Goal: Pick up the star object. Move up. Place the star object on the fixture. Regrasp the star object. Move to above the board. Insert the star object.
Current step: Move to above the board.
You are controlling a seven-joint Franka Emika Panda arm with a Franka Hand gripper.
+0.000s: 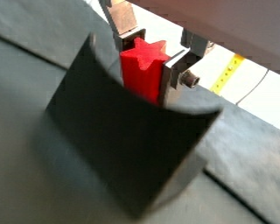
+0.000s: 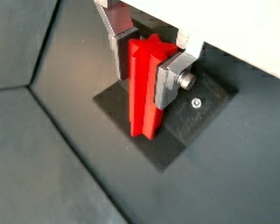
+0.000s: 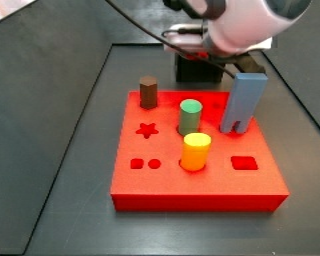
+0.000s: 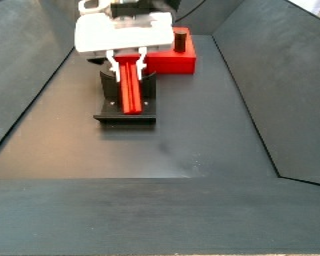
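The red star object (image 1: 140,61) is a long star-section prism. It rests on the dark fixture (image 1: 119,131), against the upright wall. In a wrist view the star object (image 2: 143,96) stands with its end on the fixture's base plate (image 2: 187,129). My gripper (image 1: 145,74) (image 2: 143,74) has a silver finger pressed on each side of the star object near its end. In a side view the gripper (image 4: 128,66) is over the fixture (image 4: 123,115) with the star object (image 4: 127,90) running out from the fingers. The red board (image 3: 196,185) has a star-shaped hole (image 3: 147,130).
On the board stand a brown peg (image 3: 148,92), a green peg (image 3: 190,115), a yellow peg (image 3: 195,152) and a blue-grey block (image 3: 243,100). The board (image 4: 183,55) lies just behind the fixture. Sloped dark walls (image 4: 256,90) enclose the floor.
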